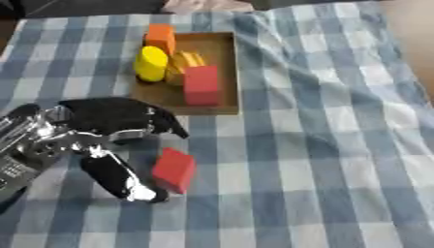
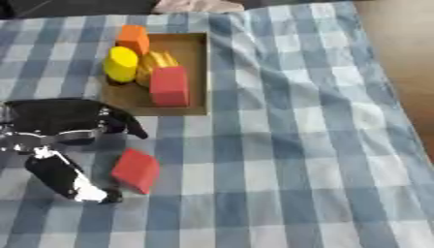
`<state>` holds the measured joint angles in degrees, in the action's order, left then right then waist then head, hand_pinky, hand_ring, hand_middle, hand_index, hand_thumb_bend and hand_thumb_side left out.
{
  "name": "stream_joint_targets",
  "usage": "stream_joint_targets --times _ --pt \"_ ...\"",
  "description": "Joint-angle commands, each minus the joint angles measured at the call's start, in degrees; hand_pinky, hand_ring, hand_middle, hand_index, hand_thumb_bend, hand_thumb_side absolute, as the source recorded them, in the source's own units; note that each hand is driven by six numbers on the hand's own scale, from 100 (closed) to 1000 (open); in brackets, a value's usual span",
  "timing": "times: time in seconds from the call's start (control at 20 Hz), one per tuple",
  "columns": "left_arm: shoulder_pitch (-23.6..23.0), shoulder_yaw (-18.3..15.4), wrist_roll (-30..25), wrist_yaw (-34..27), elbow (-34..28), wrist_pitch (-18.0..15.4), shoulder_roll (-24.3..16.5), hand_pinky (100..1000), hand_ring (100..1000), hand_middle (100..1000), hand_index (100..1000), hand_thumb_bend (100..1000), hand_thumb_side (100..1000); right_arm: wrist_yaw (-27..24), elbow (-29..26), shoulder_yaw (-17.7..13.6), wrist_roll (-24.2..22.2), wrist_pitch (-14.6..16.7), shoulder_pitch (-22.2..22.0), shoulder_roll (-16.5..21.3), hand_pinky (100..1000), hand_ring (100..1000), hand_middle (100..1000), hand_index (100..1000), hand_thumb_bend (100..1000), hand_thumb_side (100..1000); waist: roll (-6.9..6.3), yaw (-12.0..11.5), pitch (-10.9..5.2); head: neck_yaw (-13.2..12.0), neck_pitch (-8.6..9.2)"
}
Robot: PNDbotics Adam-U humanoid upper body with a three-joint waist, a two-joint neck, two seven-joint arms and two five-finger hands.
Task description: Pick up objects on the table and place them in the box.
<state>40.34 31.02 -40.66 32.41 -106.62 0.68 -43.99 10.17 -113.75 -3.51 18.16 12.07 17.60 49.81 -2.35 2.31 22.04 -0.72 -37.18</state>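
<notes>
Fingers of the left hand [image 1: 101,131] were spread open, the upper ones reaching over the checked tablecloth [image 1: 322,145] and the thumb angled down just beside a red block [image 1: 175,169], with nothing yet held. That block lay tilted on the cloth near the table's left front area, apart from the wooden box [image 1: 227,72] toward the far left edge. Inside the box sat a yellow cylinder [image 1: 152,63], an orange block [image 1: 160,37], a second red block [image 1: 202,85] and some smaller yellow pieces [image 1: 186,60]. The right hand did not appear in either view.

By appearances, the step in hand was closing on the loose red block. Doing it well would likely mean bringing the upper fingers down over the block's far face while the thumb pressed its near face, so the tilted piece was pinched across flat sides rather than a corner. Free floor showed mainly along the box's near end, below the yellow cylinder, the likeliest spot for setting it down.
</notes>
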Motion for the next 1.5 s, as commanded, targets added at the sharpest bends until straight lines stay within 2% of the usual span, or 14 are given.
stream_joint_targets --times 0.05,0.45,0.6,0.7,0.8,1.0,1.1,1.2,1.3,1.5 --pt "1.3 0.2 0.4 1.1 2.6 -0.6 0.4 909 891 827 925 438 594 -0.3 -0.8 -0.8 -0.2 0.0 0.3 1.0 849 826 662 842 100 588 0.22 0.1 -1.03 -0.2 0.74" --pt "1.7 0.8 1.7 1.7 6.5 -2.3 2.9 895 879 812 908 393 603 -0.3 -0.8 -0.9 -0.1 -0.1 0.1 0.7 849 826 661 842 100 587 0.40 0.3 -0.88 -0.4 0.89" --pt "1.6 1.1 0.7 1.5 7.3 -3.3 3.3 868 834 759 872 338 574 -0.3 -0.8 -1.1 0.0 -0.1 0.1 0.5 850 826 661 842 100 587 0.42 0.3 -0.81 -0.4 0.85" --pt "1.5 1.3 0.1 1.5 7.5 -4.0 3.4 844 802 722 806 323 545 -0.4 -0.8 -1.2 0.1 -0.1 0.0 0.4 850 826 661 842 100 587 0.44 0.3 -0.79 -0.5 0.81" --pt "1.4 1.4 -0.6 1.8 7.6 -4.9 3.4 844 806 736 834 334 513 -0.5 -0.8 -1.4 0.3 -0.2 -0.1 0.3 850 826 661 842 100 586 0.46 0.3 -0.79 -0.5 0.81" --pt "1.4 1.1 -1.6 2.8 7.8 -6.0 3.5 845 804 725 812 227 482 -0.6 -0.8 -1.3 0.2 -0.2 -0.2 0.2 850 826 660 842 100 585 0.51 0.3 -0.84 -0.4 0.87" --pt "1.5 1.1 -2.1 3.6 8.0 -6.1 3.6 834 790 706 777 194 475 -0.6 -0.8 -1.3 0.1 -0.1 -0.2 0.2 850 826 660 842 100 584 0.53 0.3 -0.86 -0.5 0.96" --pt "1.5 1.1 -2.5 4.2 8.3 -6.3 3.8 813 760 656 719 102 464 -0.6 -0.8 -1.3 0.1 0.0 -0.3 0.1 850 827 660 842 100 585 0.56 0.3 -0.86 -0.5 1.01" --pt "1.4 0.9 -2.0 4.1 8.5 -6.2 3.9 793 738 623 693 100 484 -0.6 -0.8 -1.3 0.2 -0.1 -0.5 0.0 851 827 660 842 100 584 0.59 0.3 -0.87 -0.5 1.03" --pt "1.2 -0.6 0.9 3.1 6.3 -5.2 3.8 767 701 577 657 100 462 -0.5 -0.8 -1.5 0.3 -0.2 -0.9 -0.1 851 827 660 842 100 584 0.63 0.3 -0.94 -0.4 1.05"
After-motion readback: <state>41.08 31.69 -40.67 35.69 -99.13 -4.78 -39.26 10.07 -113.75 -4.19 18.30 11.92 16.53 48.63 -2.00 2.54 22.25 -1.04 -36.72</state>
